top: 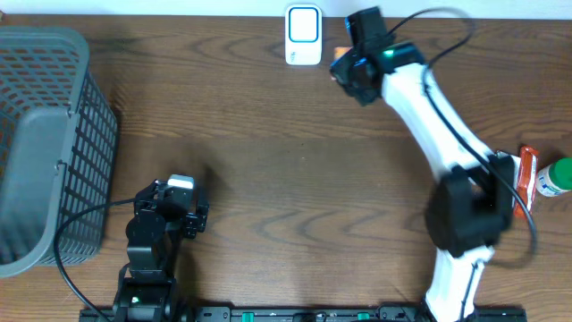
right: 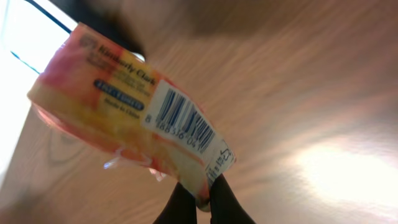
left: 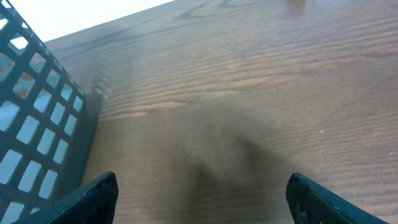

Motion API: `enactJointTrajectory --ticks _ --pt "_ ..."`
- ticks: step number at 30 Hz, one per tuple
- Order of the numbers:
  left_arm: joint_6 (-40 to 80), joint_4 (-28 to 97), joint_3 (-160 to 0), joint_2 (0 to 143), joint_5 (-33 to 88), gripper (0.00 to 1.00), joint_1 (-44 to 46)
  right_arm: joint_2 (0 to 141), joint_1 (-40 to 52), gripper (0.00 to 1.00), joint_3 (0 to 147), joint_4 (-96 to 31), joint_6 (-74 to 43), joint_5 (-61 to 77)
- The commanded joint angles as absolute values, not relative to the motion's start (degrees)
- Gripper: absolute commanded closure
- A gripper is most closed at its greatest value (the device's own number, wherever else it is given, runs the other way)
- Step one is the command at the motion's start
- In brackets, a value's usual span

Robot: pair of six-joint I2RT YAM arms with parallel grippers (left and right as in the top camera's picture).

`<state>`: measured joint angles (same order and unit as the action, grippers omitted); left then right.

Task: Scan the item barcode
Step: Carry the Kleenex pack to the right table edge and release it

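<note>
My right gripper (right: 200, 198) is shut on the end of a yellow and pink tissue pack (right: 124, 121), which hangs above the wood with its barcode (right: 181, 122) facing the wrist camera. From overhead the right gripper (top: 350, 73) sits at the far edge of the table, just right of the white scanner (top: 303, 35); only an orange corner of the pack (top: 339, 54) shows beside it. My left gripper (top: 175, 207) rests near the front left, open, its two fingertips (left: 102, 190) wide apart over bare wood with nothing between them.
A grey mesh basket (top: 40, 143) fills the left side, and its wall (left: 37, 118) shows close to the left gripper. At the right edge lie an orange-red packet (top: 527, 172) and a white bottle with a green cap (top: 556, 177).
</note>
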<state>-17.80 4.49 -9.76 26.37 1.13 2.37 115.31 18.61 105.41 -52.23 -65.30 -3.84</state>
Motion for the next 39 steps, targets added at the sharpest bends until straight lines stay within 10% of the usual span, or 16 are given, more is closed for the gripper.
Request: enactJointTrajectory --ticks 1,12,25,27,31,39 --pt "-17.3 4.3 -9.8 26.1 0.6 0.13 2.5 109.4 18.9 0.99 106.0 -59.1 -58.8 -20.9" --pt "-17.3 4.3 -9.8 26.1 0.6 0.13 2.5 105.5 3.0 0.99 103.9 -89.1 -70.7 -44.2" --pt "-17.2 4.3 -9.8 26.1 0.6 0.13 2.5 105.8 -19.9 0.97 79.3 -53.8 -55.0 -30.3" --pt "-17.3 4.3 -9.8 26.1 0.6 0.13 2.5 105.6 -21.4 0.79 79.3 -53.9 -54.3 -28.0" --pt "-17.2 4.3 -9.8 26.1 0.6 0.13 2.5 101.7 -22.5 0.01 84.4 -55.9 -45.2 -23.5" --pt "-17.3 4.3 -9.8 26.1 0.6 0.13 2.5 84.2 -22.5 0.01 104.7 -61.6 -28.0 -1.3"
